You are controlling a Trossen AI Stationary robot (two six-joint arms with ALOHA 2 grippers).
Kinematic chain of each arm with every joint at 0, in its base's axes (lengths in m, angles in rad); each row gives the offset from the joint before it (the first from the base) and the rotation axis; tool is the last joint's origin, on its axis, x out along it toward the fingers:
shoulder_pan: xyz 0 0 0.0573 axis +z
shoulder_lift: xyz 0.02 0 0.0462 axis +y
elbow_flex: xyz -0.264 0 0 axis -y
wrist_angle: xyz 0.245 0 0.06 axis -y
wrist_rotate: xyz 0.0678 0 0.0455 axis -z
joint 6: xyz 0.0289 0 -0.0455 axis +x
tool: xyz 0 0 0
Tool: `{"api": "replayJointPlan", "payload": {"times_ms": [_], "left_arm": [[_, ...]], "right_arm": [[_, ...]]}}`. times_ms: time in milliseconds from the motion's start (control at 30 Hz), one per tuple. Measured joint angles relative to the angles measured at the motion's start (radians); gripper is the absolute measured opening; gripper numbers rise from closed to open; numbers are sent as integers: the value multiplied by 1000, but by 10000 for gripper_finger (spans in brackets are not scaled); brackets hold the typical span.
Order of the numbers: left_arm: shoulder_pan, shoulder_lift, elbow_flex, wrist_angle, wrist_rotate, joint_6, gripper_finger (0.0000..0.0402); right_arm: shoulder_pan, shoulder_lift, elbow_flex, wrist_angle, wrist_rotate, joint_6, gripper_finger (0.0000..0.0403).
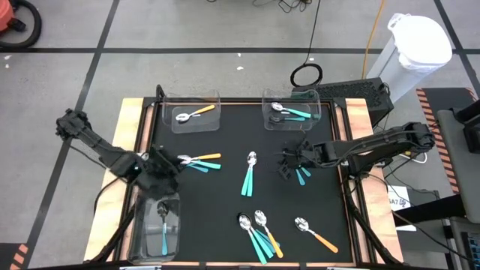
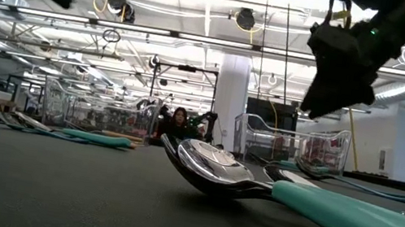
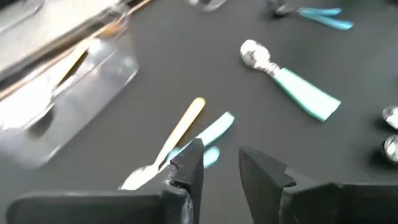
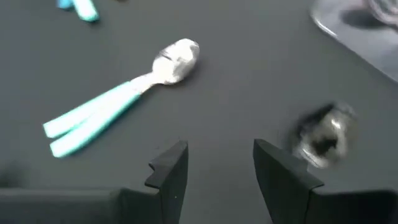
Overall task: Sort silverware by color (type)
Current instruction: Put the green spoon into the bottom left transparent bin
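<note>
Teal-handled spoons (image 1: 247, 176), upright lengthwise, bowls far-side

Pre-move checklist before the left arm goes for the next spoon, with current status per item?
1. Left gripper empty: ok, fingers apart, nothing between them.
2. Target in reach: ok, orange spoon and light blue spoons lie just ahead of it.
3. Target isolated: not ok, the handles overlap near the bowls.
4. Orange bin ready: ok, it holds one orange spoon.
5. Right gripper clear of the left side: ok, it hovers open over the teal spoons on the mat's right.
6. Near-left bin contents match: cannot tell which blue.
</note>
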Motion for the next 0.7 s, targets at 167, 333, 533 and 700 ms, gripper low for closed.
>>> {"api": "replayJointPlan", "payload": {"times_ms": [167,333,533,700], "left_arm": [[139,1,-101,363,111,342,75],[288,1,-148,472,192,495,64],[389,1,-184,619,254,620,63],[395,1,-273,842,235,725,63]], "right_arm": [[2,29,0,67,-3,38,169],[-18,108,2,555,-225,-225,169],[-58,202,2,648,-275,-269,169],[-66,306,0,666,-257,-97,169]]}}
